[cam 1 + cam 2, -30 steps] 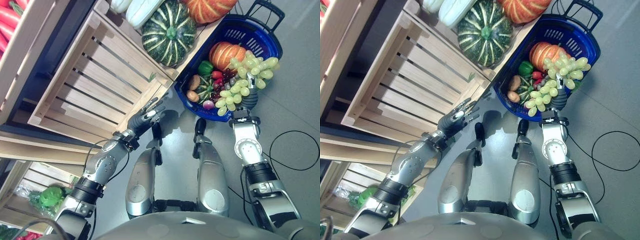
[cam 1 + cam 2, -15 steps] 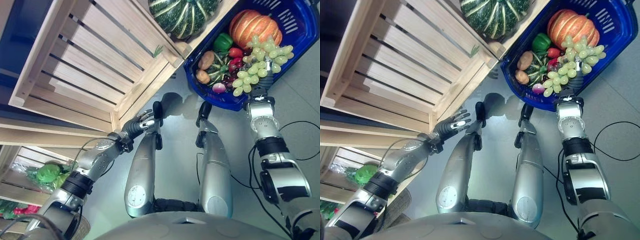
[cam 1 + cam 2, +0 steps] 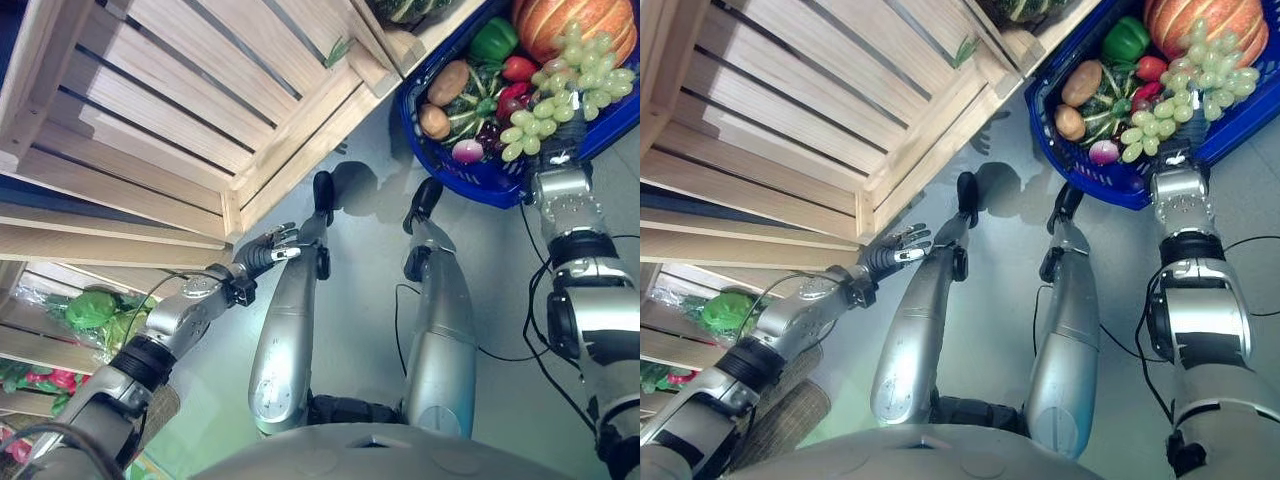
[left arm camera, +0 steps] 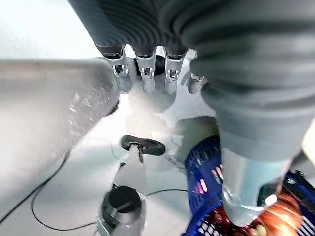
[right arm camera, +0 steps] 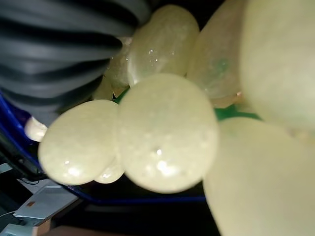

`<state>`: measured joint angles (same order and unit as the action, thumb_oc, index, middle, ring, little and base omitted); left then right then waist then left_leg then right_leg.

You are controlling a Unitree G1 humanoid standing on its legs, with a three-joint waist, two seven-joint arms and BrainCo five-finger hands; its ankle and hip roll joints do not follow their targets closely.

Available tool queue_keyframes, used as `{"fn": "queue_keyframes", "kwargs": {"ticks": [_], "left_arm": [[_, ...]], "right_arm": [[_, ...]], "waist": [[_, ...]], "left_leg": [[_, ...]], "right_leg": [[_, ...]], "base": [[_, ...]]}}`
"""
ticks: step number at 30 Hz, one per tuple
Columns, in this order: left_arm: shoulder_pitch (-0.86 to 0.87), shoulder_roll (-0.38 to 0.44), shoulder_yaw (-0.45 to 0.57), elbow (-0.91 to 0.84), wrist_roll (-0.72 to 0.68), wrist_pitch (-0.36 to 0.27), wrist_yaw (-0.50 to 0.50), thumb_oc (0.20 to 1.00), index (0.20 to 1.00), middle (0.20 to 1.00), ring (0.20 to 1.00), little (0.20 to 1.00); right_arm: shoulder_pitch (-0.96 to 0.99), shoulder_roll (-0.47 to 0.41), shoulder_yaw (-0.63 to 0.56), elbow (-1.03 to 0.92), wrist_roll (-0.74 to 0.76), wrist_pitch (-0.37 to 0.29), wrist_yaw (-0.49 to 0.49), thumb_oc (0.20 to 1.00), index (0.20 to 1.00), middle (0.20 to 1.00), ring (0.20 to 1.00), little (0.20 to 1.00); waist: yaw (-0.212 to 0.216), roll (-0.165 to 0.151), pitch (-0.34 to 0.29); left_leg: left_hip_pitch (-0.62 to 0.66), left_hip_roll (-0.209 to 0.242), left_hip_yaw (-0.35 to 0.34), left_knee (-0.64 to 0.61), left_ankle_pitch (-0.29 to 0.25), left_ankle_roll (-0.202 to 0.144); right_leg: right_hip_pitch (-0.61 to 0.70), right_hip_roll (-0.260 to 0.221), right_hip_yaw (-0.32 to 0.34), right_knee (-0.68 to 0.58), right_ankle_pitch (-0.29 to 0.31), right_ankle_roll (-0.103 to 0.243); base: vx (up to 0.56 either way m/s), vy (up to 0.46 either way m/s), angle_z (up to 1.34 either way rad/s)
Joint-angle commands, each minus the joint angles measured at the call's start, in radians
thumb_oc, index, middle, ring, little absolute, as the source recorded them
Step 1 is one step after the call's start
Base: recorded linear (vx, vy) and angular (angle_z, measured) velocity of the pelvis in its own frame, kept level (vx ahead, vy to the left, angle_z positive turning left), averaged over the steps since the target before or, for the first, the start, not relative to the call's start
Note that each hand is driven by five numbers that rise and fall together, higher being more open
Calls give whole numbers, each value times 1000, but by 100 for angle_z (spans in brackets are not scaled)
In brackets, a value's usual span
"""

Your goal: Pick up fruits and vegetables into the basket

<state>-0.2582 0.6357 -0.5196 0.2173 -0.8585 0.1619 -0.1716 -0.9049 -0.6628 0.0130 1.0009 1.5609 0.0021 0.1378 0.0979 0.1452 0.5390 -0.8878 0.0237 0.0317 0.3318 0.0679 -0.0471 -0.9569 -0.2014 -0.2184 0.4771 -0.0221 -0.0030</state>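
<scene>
Grapes, a green bunch, hang over the produce in the blue basket with our right hand just beneath them; its fingers are hidden behind the bunch, so we cannot tell how it holds. We judge the task well along: a pumpkin, green pepper, potatoes and smaller produce already lie inside, and only the bunch remains to settle. Our left hand hangs empty, fingers relaxed and spread, below the wooden crate, near greens on a lower shelf.
</scene>
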Motion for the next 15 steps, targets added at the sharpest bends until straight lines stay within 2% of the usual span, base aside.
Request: {"fn": "queue_keyframes", "kwargs": {"ticks": [1,6,7,8,9,13,14,15], "left_arm": [[31,-26,-54,-10,53,-53,-10,1000,1000,1000,1000,1000],[46,-41,-66,9,76,-86,-22,1000,1000,1000,1000,1000],[58,-46,-74,12,80,-94,-25,1000,1000,1000,1000,1000],[57,-47,-71,12,82,-97,-25,1000,1000,1000,1000,1000],[59,-48,-71,12,85,-101,-26,1000,1000,1000,1000,1000],[79,-66,-71,17,98,-115,-25,1000,1000,1000,1000,1000],[91,-71,-66,16,98,-114,-26,1000,1000,1000,1000,1000],[88,-72,-60,15,97,-115,-29,1000,1000,1000,1000,1000]], "right_arm": [[3,-98,12,-7,15,-6,30,200,200,200,200,200],[-6,-95,0,18,7,-17,43,200,200,200,200,200],[6,-90,-3,27,5,-24,37,357,357,357,357,357],[3,-89,-5,29,3,-27,31,896,896,896,896,896],[5,-87,-9,31,1,-27,26,1000,1000,1000,1000,1000],[10,-72,-28,40,-16,-80,-2,1000,1000,1000,1000,1000],[10,-67,-37,36,-44,-112,-39,1000,1000,1000,1000,1000],[4,-66,-40,33,-52,-124,-50,1000,1000,1000,1000,1000]], "waist": [[-2,115,-19],[5,134,-19],[3,135,-19],[5,136,-19],[6,137,-19],[8,138,-19],[9,138,-19],[11,139,-19]], "left_leg": [[-32,-22,63,9,-15,39],[-75,-26,52,28,-16,42],[-56,-32,43,39,-42,37],[-66,-31,43,37,-34,39],[-69,-31,42,39,-35,40],[-61,-34,35,42,-41,39],[-51,-34,35,39,-42,38],[-68,-30,43,32,-20,45]], "right_leg": [[-44,42,13,114,-56,56],[-93,42,26,154,-73,47],[-77,42,42,169,-100,55],[-86,43,39,168,-92,52],[-88,42,39,170,-93,51],[-79,45,40,168,-97,50],[-67,45,37,162,-96,50],[-82,44,23,152,-75,41]], "base": [[2,-11,4],[13,-20,6],[33,-17,5],[32,-16,6],[0,0,0],[0,0,0],[-73,21,0],[-71,29,-1]]}}
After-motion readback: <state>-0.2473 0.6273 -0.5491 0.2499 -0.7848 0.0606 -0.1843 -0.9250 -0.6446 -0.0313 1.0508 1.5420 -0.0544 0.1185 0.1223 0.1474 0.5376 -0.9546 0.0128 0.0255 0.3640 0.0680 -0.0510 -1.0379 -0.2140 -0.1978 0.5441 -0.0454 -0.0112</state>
